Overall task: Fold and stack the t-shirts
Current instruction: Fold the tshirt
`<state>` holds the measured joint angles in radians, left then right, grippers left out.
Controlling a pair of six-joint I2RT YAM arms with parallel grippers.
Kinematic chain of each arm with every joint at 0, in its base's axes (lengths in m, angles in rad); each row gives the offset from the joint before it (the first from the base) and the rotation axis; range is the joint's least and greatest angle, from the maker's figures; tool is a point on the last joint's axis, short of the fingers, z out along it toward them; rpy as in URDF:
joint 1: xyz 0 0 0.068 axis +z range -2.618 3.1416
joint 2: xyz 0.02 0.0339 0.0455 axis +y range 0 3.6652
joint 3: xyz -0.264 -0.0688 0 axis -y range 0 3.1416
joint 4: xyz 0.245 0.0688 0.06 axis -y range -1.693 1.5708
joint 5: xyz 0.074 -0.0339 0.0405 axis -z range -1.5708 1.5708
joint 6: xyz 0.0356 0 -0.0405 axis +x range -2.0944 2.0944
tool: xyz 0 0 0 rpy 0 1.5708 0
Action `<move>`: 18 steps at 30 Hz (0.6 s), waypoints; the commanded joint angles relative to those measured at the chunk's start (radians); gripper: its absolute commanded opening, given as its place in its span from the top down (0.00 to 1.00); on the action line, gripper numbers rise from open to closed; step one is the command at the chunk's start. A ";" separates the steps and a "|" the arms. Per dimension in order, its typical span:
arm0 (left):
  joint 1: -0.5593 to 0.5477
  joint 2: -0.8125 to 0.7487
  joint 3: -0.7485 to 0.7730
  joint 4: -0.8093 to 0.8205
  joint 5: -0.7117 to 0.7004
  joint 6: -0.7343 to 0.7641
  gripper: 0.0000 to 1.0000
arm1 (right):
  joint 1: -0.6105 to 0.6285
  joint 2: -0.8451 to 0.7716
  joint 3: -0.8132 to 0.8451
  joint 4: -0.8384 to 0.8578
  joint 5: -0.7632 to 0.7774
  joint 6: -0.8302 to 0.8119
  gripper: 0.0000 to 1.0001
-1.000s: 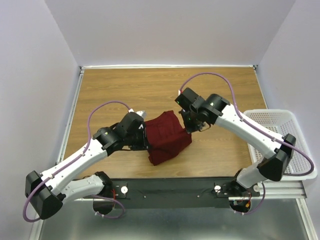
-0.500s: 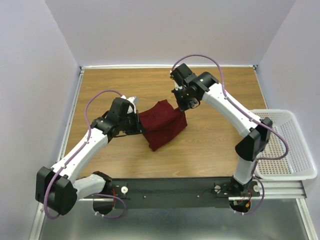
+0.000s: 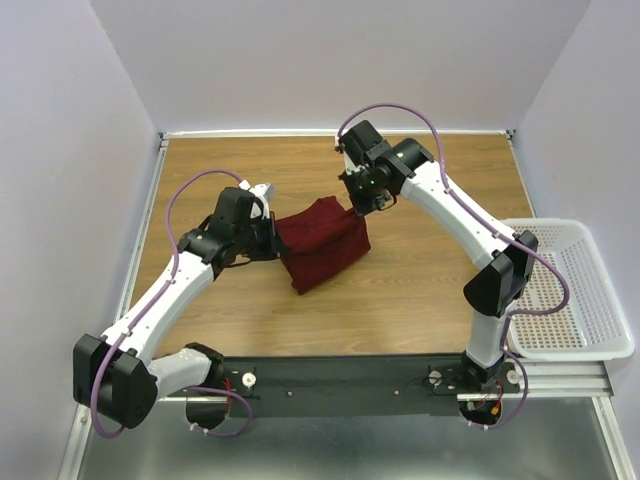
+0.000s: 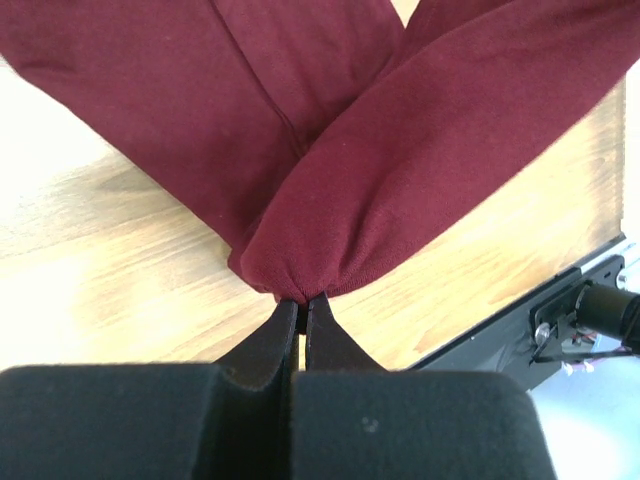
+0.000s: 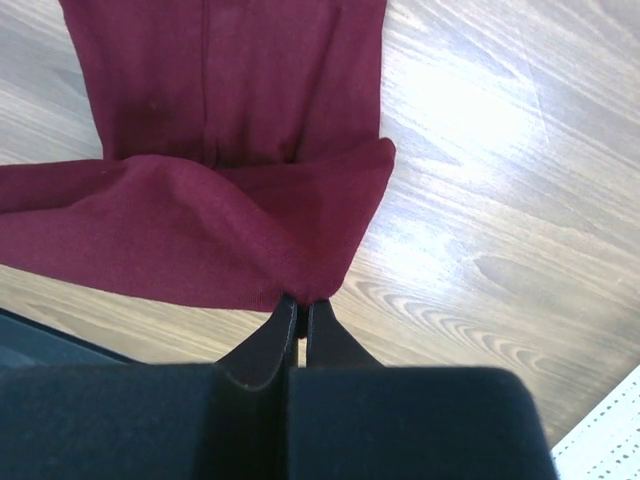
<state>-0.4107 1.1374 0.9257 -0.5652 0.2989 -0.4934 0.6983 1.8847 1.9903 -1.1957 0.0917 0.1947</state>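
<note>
From above, a soft, plain maroon t-shirt (image 3: 320, 242) is seen bunched mid-way across the wood-grain surface (image 3: 420, 290), clamped at its 9 o'clock edge by the left end effector (image 3: 274, 238) and at 1 o'clock by the right end effector (image 3: 357, 208), smooth knit folds being pinched tight in each wrist view.

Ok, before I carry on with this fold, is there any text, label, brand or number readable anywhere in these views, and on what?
None readable in any view.
t-shirt: plain maroon, no print or tag showing, in the wrist views too.
left tool and right tool: plain black, no markings.
basket: bare white mesh, no label.
table: wood grain only.
</note>
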 commanded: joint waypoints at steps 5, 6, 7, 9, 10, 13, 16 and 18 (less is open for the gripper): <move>0.050 -0.002 0.039 0.045 -0.044 0.021 1.00 | -0.019 0.007 0.077 0.065 -0.041 -0.034 0.99; 0.052 0.001 0.056 0.042 -0.058 0.026 1.00 | -0.020 0.019 0.096 0.068 -0.046 -0.035 0.99; 0.055 0.004 0.061 0.044 -0.066 0.030 1.00 | -0.025 0.024 0.103 0.070 -0.055 -0.037 0.99; 0.068 0.012 0.070 0.059 -0.070 0.041 1.00 | -0.031 0.034 0.119 0.087 -0.061 -0.044 0.99; 0.082 0.033 0.076 0.062 -0.067 0.045 1.00 | -0.036 0.046 0.123 0.093 -0.063 -0.049 0.99; 0.104 0.073 0.090 0.085 -0.064 0.055 1.00 | -0.052 0.079 0.148 0.111 -0.078 -0.060 0.99; 0.138 0.129 0.088 0.129 -0.064 0.061 1.00 | -0.065 0.125 0.160 0.136 -0.086 -0.074 0.99; 0.165 0.159 0.082 0.162 -0.063 0.065 1.00 | -0.075 0.155 0.157 0.172 -0.086 -0.081 0.99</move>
<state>-0.2821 1.2541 1.0019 -0.4664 0.2607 -0.4568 0.6399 1.9770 2.1258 -1.0935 0.0292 0.1513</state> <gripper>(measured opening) 0.014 0.015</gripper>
